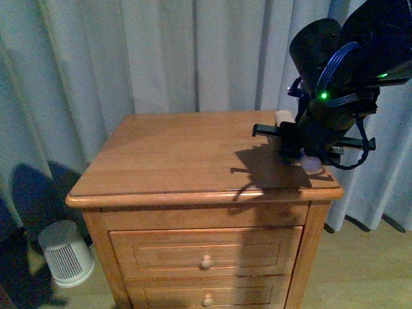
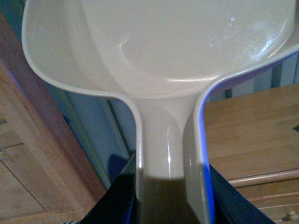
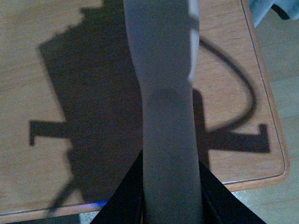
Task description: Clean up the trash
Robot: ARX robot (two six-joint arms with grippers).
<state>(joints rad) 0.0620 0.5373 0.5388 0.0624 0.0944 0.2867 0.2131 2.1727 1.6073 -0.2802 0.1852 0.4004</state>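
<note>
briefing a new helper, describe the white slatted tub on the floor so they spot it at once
Start at the wooden nightstand before the grey curtains, then look down to the floor at its left side in the front view. There stands a small round white tub with vertical slats in its wall, the only white thing on that shadowed floor.

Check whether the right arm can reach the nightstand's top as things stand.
Probably yes. The right pincer, shut on a pale handle, hangs above the nightstand top near its right edge, and only its own shadow lies on the wood beneath.
</note>
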